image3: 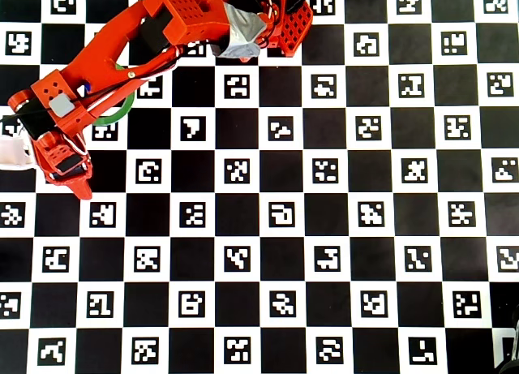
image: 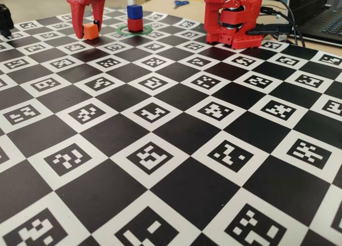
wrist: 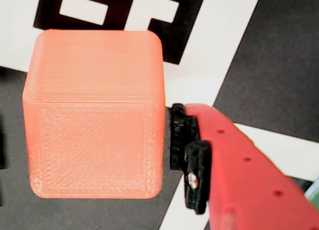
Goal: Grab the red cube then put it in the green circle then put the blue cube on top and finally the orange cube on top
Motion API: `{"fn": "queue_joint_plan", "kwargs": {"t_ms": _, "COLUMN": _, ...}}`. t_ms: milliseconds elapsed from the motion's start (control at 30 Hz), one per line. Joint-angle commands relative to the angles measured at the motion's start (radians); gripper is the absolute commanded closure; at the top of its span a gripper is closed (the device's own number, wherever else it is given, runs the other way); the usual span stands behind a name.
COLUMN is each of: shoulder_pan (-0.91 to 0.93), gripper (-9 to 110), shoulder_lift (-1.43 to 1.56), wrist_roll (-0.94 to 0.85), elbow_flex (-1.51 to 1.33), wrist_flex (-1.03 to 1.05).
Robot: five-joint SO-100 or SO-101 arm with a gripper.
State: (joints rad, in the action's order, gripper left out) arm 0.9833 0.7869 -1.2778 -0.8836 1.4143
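The orange cube point(image: 91, 31) appears to rest on the board between the red fingers of my gripper point(image: 87, 23), which straddles it from above. A gap shows between the left finger and the cube. In the wrist view the orange cube point(wrist: 94, 115) fills much of the left half of the frame and the black pad of one finger point(wrist: 185, 140) touches its right side; the other finger is out of frame. The blue cube point(image: 134, 11) sits on the red cube point(image: 135, 25) inside the green circle point(image: 148, 29), to the right of the gripper. From overhead the arm covers the cubes; an arc of the green circle point(image3: 122, 113) shows.
The arm's red base point(image: 232, 19) stands at the back right with cables and a laptop point(image: 326, 16) beside it. Scissors point(image: 180, 3) lie beyond the board. A black object point(image: 4, 19) sits at the far left edge. A white object point(image3: 12, 151) lies left of the gripper.
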Motion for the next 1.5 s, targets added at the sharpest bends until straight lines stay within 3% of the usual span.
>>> {"fn": "queue_joint_plan", "kwargs": {"t_ms": 0, "shoulder_pan": -0.009, "gripper": 82, "shoulder_lift": 0.044, "wrist_roll": -0.006, "elbow_flex": 0.006, "wrist_flex": -0.003}}
{"fn": "queue_joint_plan", "kwargs": {"t_ms": 333, "shoulder_pan": -0.012, "gripper": 89, "shoulder_lift": 0.052, "wrist_roll": 0.014, "elbow_flex": 0.006, "wrist_flex": 0.006}}
{"fn": "queue_joint_plan", "kwargs": {"t_ms": 1467, "shoulder_pan": -0.017, "gripper": 90, "shoulder_lift": 0.414, "wrist_roll": 0.025, "elbow_flex": 0.077, "wrist_flex": 0.293}}
